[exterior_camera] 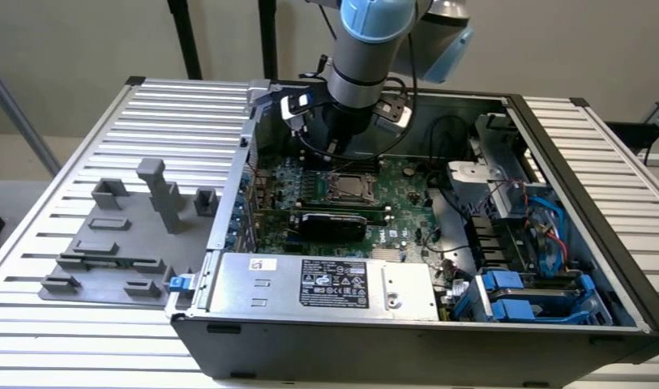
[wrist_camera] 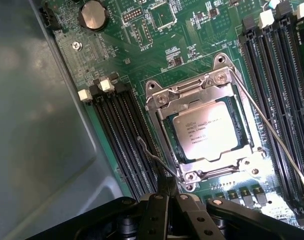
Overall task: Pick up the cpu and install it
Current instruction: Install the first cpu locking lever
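Observation:
The cpu [wrist_camera: 207,131], a silvery square chip with printed text, lies flat in the motherboard socket, with the metal socket frame [wrist_camera: 164,102] folded down over its edges. In the exterior view the cpu [exterior_camera: 347,186] sits just below my gripper [exterior_camera: 338,151], which hangs inside the open computer case. In the wrist view my gripper [wrist_camera: 168,189] is shut, its dark fingertips together beside the socket's corner and touching or nearly touching the thin wire lever [wrist_camera: 151,154]. Nothing is held between the fingers.
Memory slots [wrist_camera: 124,135] flank the socket on both sides, and a second long wire lever [wrist_camera: 272,135] runs along its other edge. A silver power supply with a black label [exterior_camera: 329,284] fills the case's front. A grey fixture plate [exterior_camera: 124,243] lies at the exterior view's left.

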`<state>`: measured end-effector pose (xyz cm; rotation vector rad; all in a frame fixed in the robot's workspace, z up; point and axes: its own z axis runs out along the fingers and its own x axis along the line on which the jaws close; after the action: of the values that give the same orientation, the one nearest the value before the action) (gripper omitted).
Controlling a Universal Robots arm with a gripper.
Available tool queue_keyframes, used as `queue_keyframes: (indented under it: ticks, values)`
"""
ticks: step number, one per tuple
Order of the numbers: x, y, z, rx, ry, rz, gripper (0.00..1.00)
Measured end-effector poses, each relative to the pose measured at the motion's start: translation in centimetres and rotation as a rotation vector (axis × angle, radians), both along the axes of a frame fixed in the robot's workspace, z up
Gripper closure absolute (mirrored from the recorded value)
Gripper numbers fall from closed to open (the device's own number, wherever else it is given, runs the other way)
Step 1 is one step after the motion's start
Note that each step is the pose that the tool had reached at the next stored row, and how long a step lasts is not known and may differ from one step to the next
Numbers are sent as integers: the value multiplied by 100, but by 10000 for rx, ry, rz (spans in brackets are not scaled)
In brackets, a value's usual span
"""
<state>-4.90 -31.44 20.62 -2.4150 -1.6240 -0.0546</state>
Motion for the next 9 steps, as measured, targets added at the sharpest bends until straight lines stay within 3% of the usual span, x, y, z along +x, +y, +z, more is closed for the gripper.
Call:
queue_keyframes:
  ticks: [9]
  values:
    - [110,0,-2,-72,-1,-14,89]
